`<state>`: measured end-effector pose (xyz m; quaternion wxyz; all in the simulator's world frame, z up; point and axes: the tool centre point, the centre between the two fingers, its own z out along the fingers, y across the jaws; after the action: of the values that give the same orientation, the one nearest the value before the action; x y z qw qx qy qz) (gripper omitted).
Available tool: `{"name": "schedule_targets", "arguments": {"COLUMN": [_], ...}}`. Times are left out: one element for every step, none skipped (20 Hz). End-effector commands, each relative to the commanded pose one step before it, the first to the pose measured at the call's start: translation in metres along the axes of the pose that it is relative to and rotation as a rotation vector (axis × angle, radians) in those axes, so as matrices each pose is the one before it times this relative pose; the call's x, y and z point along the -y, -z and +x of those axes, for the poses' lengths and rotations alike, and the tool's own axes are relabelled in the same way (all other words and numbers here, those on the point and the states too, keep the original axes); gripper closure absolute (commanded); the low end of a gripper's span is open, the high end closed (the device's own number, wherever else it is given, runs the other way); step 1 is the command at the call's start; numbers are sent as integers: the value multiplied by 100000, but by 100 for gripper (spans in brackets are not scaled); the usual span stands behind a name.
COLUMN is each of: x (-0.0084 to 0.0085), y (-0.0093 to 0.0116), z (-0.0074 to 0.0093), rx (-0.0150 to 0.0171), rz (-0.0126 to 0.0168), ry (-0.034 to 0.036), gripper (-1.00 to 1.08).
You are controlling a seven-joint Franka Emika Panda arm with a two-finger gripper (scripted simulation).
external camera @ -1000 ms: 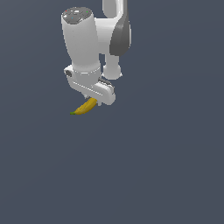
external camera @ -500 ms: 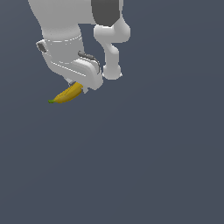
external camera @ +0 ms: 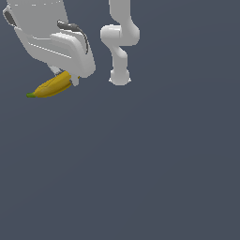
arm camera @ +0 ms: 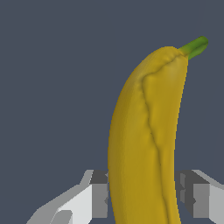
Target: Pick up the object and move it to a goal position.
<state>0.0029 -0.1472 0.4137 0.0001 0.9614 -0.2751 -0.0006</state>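
The object, a curved yellow banana [external camera: 52,86] with a green tip, hangs in the air under the white gripper [external camera: 70,79] near the exterior view's upper left. Its green tip points toward that view's left. In the wrist view the banana [arm camera: 146,135] stands upright in the middle, clamped between the two grey fingers [arm camera: 94,194] of the gripper [arm camera: 144,197], which is shut on it. The banana's held end is hidden behind the hand in the exterior view.
The arm's white links and base [external camera: 119,75] stand behind the gripper toward the exterior view's upper middle. Everything else in both views is a plain dark grey-blue surface.
The gripper has carried the banana toward the exterior view's left and closer to the camera, so both look larger. The grip on the banana has held.
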Motion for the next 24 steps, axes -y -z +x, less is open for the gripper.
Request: {"name": "schedule_targets", "arguments": {"x": [-309, -76, -106, -102, -96, -88, -80, -72, -64, -57, -51, -46, -40, -35, -31, -26, -21, -16, -41, -8, -5, -2, -1, 0], "y": [1526, 508, 499, 482, 459, 423, 388, 355, 324, 296, 270, 245, 221, 198, 176, 154, 133, 114, 80, 77, 61, 45, 31, 17], "z": [654, 242, 241, 235, 225, 209, 193, 178, 164, 151, 139, 127, 115, 104, 93, 83, 73, 63, 74, 45, 37, 28, 20, 12], "rx": [-140, 8, 0, 0, 0, 0, 0, 0, 0, 0, 0, 0, 0, 0, 0, 0, 0, 0, 25, 0, 0, 0, 0, 0], "rz": [49, -16, 0, 0, 0, 0, 0, 0, 0, 0, 0, 0, 0, 0, 0, 0, 0, 0, 5, 0, 0, 0, 0, 0], "ry": [37, 45, 0, 0, 0, 0, 0, 0, 0, 0, 0, 0, 0, 0, 0, 0, 0, 0, -42, 0, 0, 0, 0, 0], "gripper": [108, 108, 108, 108, 108, 108, 108, 108, 108, 108, 108, 108, 108, 108, 108, 108, 108, 108, 108, 108, 108, 108, 108, 108]}}
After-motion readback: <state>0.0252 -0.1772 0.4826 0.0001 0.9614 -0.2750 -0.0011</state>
